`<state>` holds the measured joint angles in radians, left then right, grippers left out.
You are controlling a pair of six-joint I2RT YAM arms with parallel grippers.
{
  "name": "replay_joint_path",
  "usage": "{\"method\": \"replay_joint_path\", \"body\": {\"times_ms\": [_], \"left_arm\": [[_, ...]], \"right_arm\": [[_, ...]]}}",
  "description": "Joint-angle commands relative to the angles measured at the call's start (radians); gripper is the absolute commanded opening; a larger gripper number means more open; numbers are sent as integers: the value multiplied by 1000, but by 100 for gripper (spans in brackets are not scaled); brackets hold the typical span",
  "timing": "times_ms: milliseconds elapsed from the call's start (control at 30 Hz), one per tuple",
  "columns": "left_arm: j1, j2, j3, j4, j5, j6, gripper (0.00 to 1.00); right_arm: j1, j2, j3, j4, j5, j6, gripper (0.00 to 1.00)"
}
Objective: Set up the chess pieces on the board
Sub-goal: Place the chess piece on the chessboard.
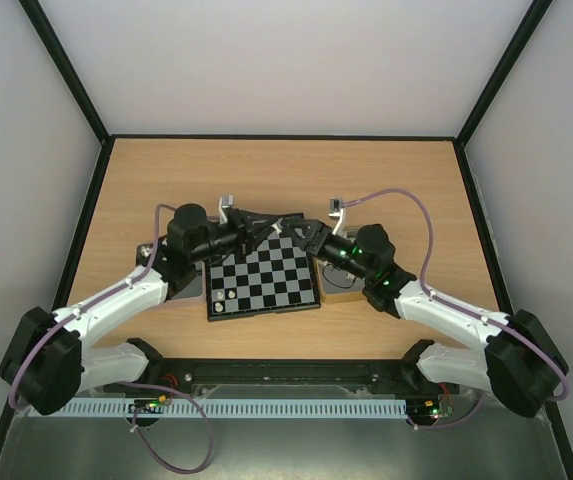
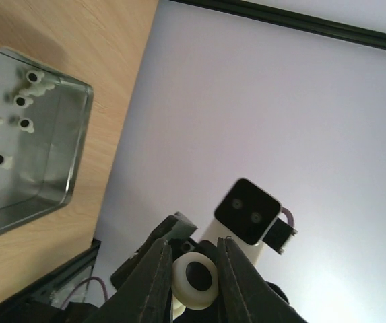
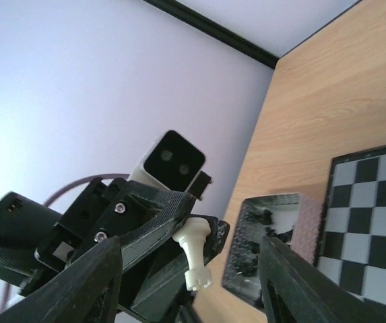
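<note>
The board (image 1: 263, 280), black and silvery checks, lies between the arm bases; it also shows in the right wrist view (image 3: 374, 222). Three tiny pale chess pieces (image 1: 221, 296) stand near its left edge. My left gripper (image 1: 269, 232) hovers over the board's far edge, shut on a cream-white chess piece (image 2: 196, 282) whose round base faces the left wrist camera. In the right wrist view that piece (image 3: 196, 259) hangs crown down from the left gripper (image 3: 179, 235). My right gripper (image 1: 304, 233) faces it, its fingers (image 3: 98, 282) wide open on either side of the piece without touching it.
A metal tin (image 2: 65, 161) with several black pieces lies left of the board, mostly under the left arm in the top view. A tin (image 3: 267, 242) with white pieces lies right of the board (image 1: 341, 285). Grey walls surround the wooden table.
</note>
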<state>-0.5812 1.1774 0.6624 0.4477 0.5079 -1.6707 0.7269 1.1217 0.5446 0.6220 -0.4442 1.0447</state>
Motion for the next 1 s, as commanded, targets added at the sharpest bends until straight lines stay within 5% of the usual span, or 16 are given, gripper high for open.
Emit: {"method": "replay_joint_path", "body": {"times_ms": [0, 367, 700, 800, 967], "left_arm": [[5, 26, -24, 130, 6, -155, 10], [5, 44, -47, 175, -9, -234, 11], [4, 36, -52, 163, -26, -238, 10], [5, 35, -53, 161, -26, -230, 11], [4, 4, -47, 58, -45, -148, 24]], "right_arm": [[6, 76, 13, 187, -65, 150, 53], [9, 106, 37, 153, -27, 169, 24], [33, 131, 52, 134, -39, 171, 22], [37, 131, 53, 114, -31, 170, 14], [37, 90, 81, -37, 45, 138, 4]]}}
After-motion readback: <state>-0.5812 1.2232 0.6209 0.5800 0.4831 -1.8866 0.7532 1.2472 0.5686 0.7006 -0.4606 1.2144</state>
